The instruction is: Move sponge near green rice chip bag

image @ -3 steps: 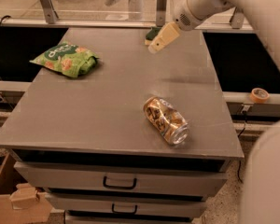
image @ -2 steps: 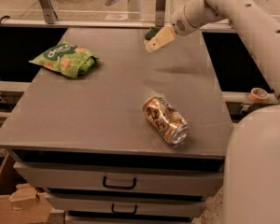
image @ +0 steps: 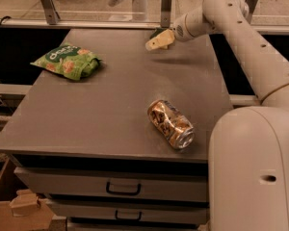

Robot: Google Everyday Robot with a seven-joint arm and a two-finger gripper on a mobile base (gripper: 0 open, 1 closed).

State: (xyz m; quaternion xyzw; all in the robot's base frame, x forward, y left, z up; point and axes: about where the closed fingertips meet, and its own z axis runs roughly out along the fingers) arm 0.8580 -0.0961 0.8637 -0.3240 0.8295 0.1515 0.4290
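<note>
The green rice chip bag [image: 67,60] lies flat near the table's far left edge. My gripper [image: 159,40] hovers over the far right part of the table, reaching in from the right on the white arm [image: 241,37]. It is open near the sponge [image: 157,32]. Only a dark green corner of the sponge shows, behind the pale fingers [image: 160,41]. The gripper is raised above the tabletop and casts a shadow to the right. The sponge is far from the bag, about a third of the table's width to its right.
A gold-brown drink can [image: 171,124] lies on its side near the front right of the grey table [image: 101,109]. Drawers [image: 120,189] sit under the table. My white base [image: 253,172] fills the lower right. A cardboard box [image: 19,208] is at the lower left.
My gripper has moved a little to the left, toward the bag's side. The bag and the can have not moved.
</note>
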